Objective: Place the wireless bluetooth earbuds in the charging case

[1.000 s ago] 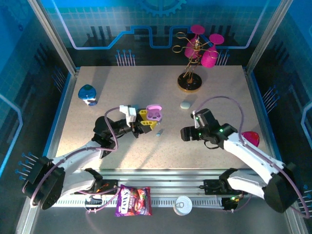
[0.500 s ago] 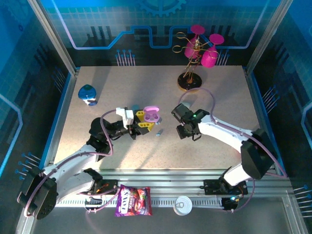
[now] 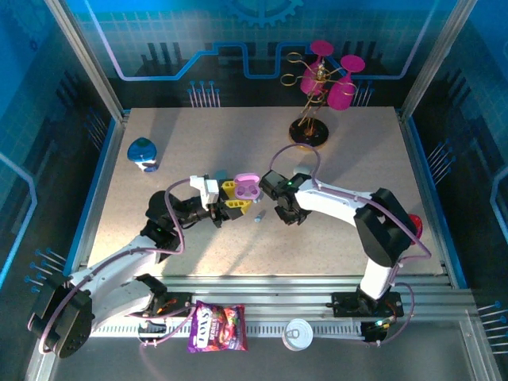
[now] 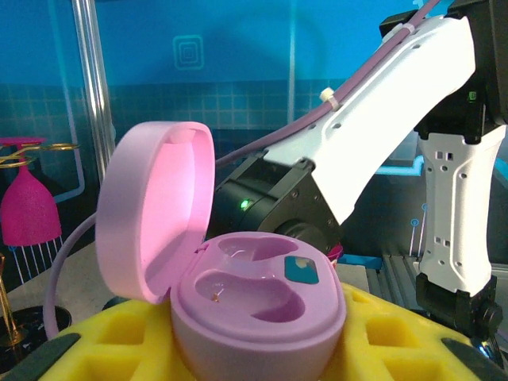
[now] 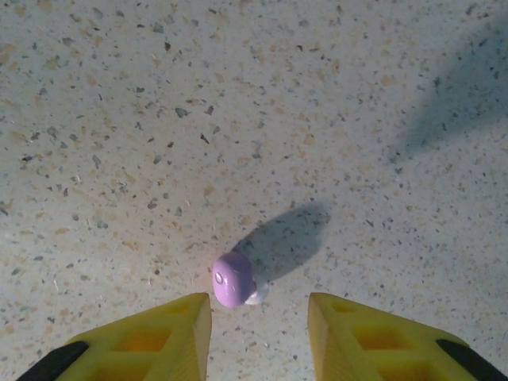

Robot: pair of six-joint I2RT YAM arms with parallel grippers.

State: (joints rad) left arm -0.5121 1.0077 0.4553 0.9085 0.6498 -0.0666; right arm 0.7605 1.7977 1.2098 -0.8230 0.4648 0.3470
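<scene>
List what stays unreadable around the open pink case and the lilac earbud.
Left wrist view: the open pink plastic charging case's underside, hidden by the left gripper's yellow pads.
Top view: that case's pockets, too small to check.
Right wrist view: the tiny lilac plastic earbud's stem, tucked under its own body between the right gripper's fingers.

Bright, even overhead light, blue-tinted surround; right wrist view sharp, the earbud [image 5: 232, 279] casting a soft shadow toward 2 o'clock; left wrist view's foreground blurs at 6 o'clock.
</scene>
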